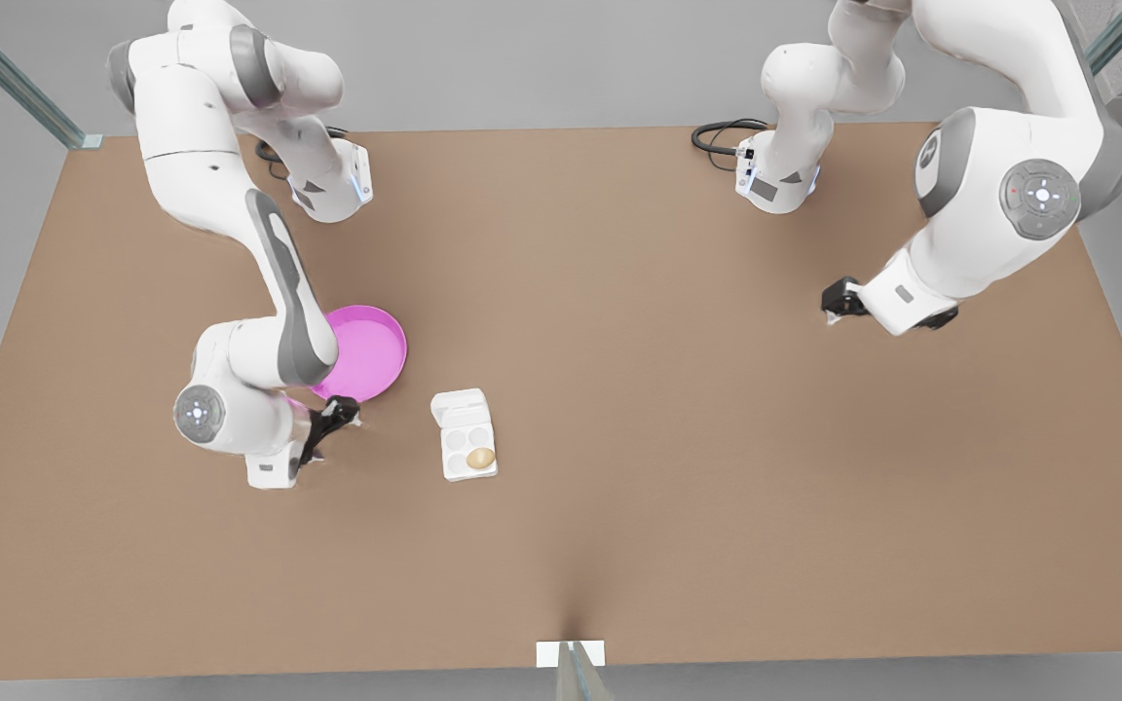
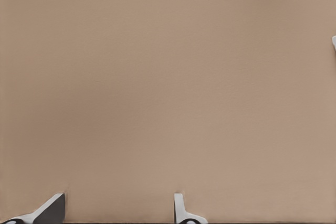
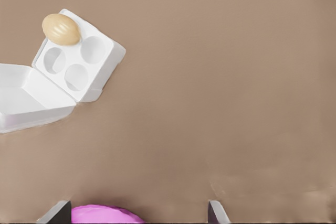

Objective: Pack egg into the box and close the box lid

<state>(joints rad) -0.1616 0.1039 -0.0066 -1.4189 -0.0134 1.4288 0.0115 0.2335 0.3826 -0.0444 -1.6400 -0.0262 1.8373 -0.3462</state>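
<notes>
Right gripper (image 1: 339,414) open, empty, beside the pink plate (image 1: 371,350) — egg (image 1: 480,458) sat in a corner cup of the box (image 1: 468,450), box lid (image 1: 461,406) open; left gripper (image 1: 836,298) open, waited over bare table (image 1: 678,409).

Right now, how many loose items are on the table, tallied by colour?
Tan-brown: 1, the egg, seated in a carton cup.
White: 1, the box, with the box lid open.
Pink: 1, the plate.
Total: 3
</notes>
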